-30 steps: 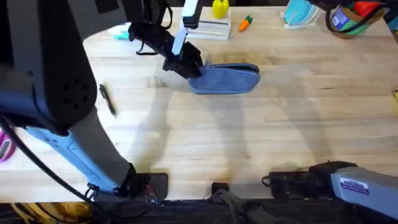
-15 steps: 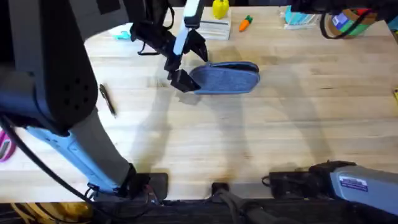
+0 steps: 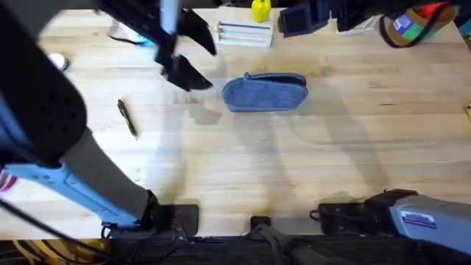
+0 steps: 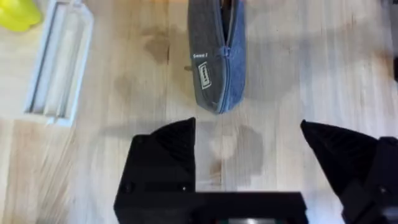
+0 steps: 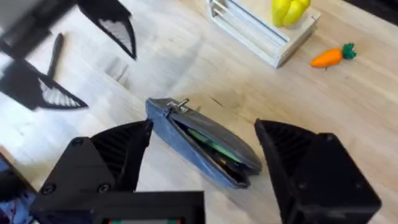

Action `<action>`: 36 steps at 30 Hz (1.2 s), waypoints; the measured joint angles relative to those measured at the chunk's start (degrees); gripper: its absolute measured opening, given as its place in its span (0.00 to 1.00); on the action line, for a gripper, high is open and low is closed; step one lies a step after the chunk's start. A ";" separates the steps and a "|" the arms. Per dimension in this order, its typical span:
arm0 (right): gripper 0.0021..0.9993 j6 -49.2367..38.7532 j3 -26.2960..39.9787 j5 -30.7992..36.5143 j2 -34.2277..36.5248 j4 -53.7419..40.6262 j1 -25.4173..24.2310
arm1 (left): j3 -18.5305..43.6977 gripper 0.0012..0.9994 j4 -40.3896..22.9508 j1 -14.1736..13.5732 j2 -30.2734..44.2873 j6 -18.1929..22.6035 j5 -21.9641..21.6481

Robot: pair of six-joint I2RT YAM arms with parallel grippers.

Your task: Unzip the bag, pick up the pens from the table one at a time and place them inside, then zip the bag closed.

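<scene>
Light wood bench, arm bases at the near edge. One dark pen lies alone on the bench toward the left, well apart from the bag. Mid-bench, the blue-grey bag lies lengthwise across the bench. In the right wrist view the bag is unzipped along most of its length, green pens showing inside, metal pull at one end. In the left wrist view the bag sits just beyond the fingertips, not touched. Left gripper hovers left of the bag, jaws wide apart, holding nothing. Right gripper sits above the bag, jaws apart, empty. Far edge: white slotted tray, yellow toy pepper; small toy carrot beside the tray.
</scene>
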 joint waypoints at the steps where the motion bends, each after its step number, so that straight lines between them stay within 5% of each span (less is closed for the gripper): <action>1: 1.00 -1.02 0.83 0.16 0.05 -1.17 0.18 | 1.27 0.99 -1.56 1.06 -0.51 0.00 0.02; 5: 1.00 -6.23 2.32 0.59 1.27 -2.36 0.34 | 4.78 1.00 -5.26 3.94 -1.45 0.02 0.04; 11: 1.00 -21.18 2.32 1.21 4.27 -3.39 0.34 | 5.67 1.00 -7.40 4.54 -1.45 2.30 0.00; 15: 1.00 -41.04 2.32 1.45 4.72 -3.28 0.34 | 5.67 1.00 -7.40 3.99 -1.45 4.71 -0.02; 24: 1.00 -46.56 2.32 0.97 5.16 -2.95 0.34 | 5.67 1.00 -7.14 3.99 -1.45 4.96 0.00; 25: 0.93 -47.17 2.32 0.96 5.16 -2.95 0.34 | 5.67 1.00 -7.12 3.99 -1.45 4.96 0.00; 31: 0.08 -47.09 2.32 -0.03 5.21 -6.09 0.39 | 5.67 1.00 -6.92 3.99 -1.45 4.98 0.00; 36: 0.03 -47.16 2.32 -0.54 6.58 -10.46 0.39 | 5.67 1.00 -6.92 4.00 -1.45 4.98 0.00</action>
